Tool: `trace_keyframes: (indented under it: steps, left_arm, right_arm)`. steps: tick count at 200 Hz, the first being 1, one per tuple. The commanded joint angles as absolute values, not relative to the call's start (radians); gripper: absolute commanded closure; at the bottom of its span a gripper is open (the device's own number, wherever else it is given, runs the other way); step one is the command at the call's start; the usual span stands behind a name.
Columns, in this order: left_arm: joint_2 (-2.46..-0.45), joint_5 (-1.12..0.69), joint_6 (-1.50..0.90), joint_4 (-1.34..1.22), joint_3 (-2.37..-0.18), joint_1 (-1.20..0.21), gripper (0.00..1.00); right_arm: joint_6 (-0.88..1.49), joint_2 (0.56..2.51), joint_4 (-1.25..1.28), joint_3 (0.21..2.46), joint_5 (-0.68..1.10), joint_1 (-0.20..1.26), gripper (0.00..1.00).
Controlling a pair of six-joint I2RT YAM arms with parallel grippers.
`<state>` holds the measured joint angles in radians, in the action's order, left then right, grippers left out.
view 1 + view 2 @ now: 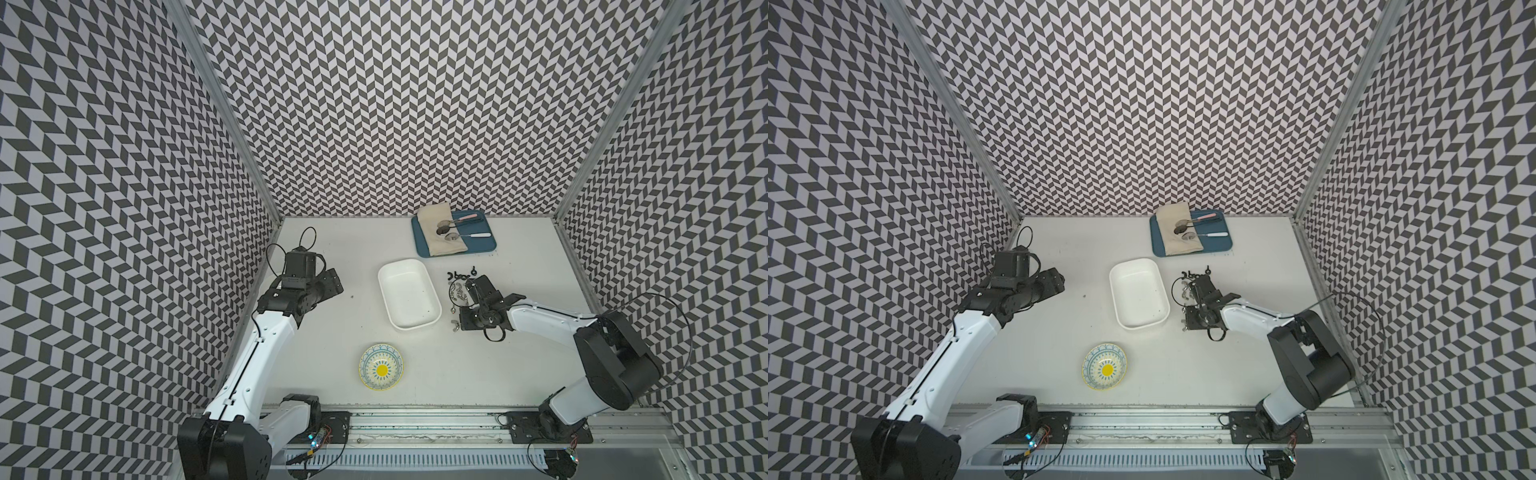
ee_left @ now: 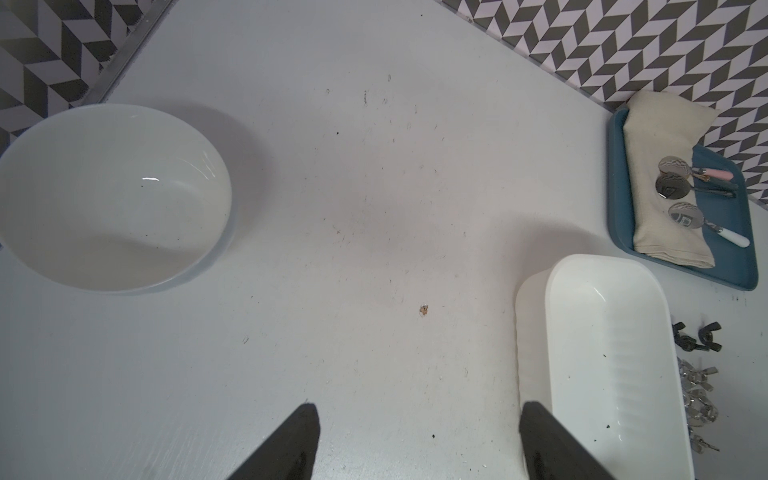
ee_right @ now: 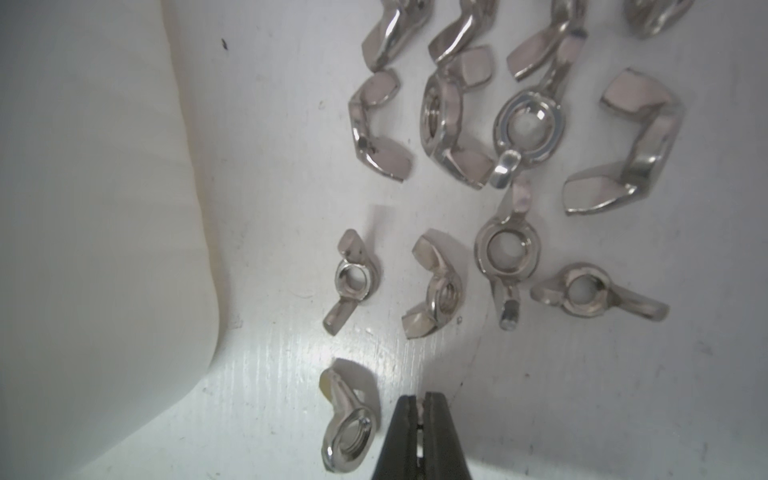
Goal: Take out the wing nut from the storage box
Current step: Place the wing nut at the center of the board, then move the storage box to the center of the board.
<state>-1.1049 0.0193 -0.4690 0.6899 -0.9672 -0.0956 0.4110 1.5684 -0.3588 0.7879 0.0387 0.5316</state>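
Your storage box (image 1: pixel 409 293) sits mid-table. In both top views it's bare inside apart from a few dark specks. The silver wing nuts (image 3: pixel 449 124) are out on the table (image 1: pixel 357 249), clustered just right of the box's right wall, directly under your right gripper (image 3: pixel 423 415).

In the right wrist view the nearest wing nut (image 3: pixel 349 424) lies just beside the gripper's tips, between them and the box's outer wall. A small gap shows on the gripper side.

A few black wing nuts (image 2: pixel 700 337) lie just beyond the silver ones, toward the far edge.

Right gripper: jaws pressed together, down low over the table. Only a thin pale sliver shows between the pads, and you can't tell whether anything is pinched there. It isn't on any of the nuts you can see.

Left gripper (image 2: pixel 419 405): off to the left of the box and apart from it, over bare table. Its fingers are spread wide, holding and touching nothing.
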Motion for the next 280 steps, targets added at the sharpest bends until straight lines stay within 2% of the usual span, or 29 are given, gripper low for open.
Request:
trace_keyframes:
  steps: [1,34,89,115,157,230,280]
  left_arm:
    - [-1.106,0.017,-0.47,0.687,-0.997,-0.091,0.2]
    - [-1.101,0.023,-0.467,0.689,-0.994,-0.091,0.2]
    - [-1.111,0.022,-0.468,0.681,-0.993,-0.091,0.2]
    - [-1.117,0.017,-0.47,0.672,-0.99,-0.091,0.2]
    - [-1.115,0.011,-0.474,0.67,-0.991,-0.091,0.2]
    - [-1.103,0.018,-0.476,0.676,-0.988,-0.091,0.2]
    - [-1.094,0.021,-0.475,0.679,-0.986,-0.091,0.2]
  right_arm:
    - [0.422,1.59,-0.322,0.789,0.047,0.534,0.88]
    - [0.423,1.59,-0.344,0.824,0.051,0.534,0.79]
    - [0.4,1.531,-0.449,0.988,0.032,0.533,0.71]
    - [0.356,1.544,-0.448,1.063,0.107,0.534,0.63]
    - [0.331,1.616,-0.373,1.115,0.214,0.534,0.6]
    - [0.336,1.77,-0.327,1.2,0.212,0.595,0.66]
    - [0.413,1.865,-0.36,1.259,0.144,0.61,0.85]
